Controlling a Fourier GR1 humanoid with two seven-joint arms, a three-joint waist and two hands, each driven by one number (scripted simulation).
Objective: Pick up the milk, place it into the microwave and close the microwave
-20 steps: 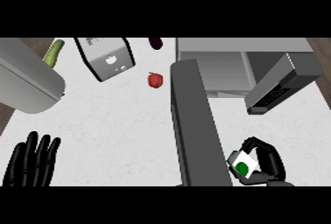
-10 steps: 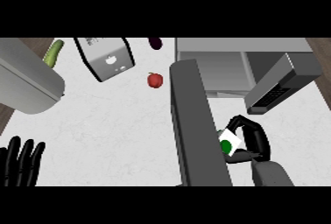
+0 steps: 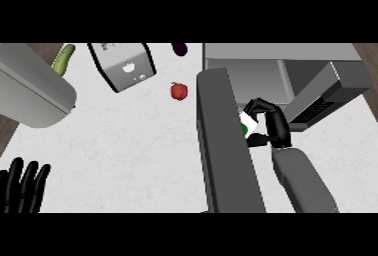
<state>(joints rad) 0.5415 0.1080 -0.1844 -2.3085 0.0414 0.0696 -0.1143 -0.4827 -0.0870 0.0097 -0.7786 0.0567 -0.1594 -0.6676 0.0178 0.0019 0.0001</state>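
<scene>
The right hand (image 3: 267, 123) curls round the white-and-green milk carton (image 3: 248, 124) just beside the open grey microwave's (image 3: 280, 75) dark door (image 3: 225, 140) — the left hand (image 3: 22, 185) rests lower left, fingers straight.

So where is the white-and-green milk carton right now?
In the head view, the white-and-green milk carton is right of centre, held in the black right hand, between the open grey microwave door and the microwave's open cavity.

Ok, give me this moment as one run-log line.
phase: carrying to microwave | right hand: curled round milk, beside open door | left hand: open, resting lower left | milk not yet inside | door open
</scene>
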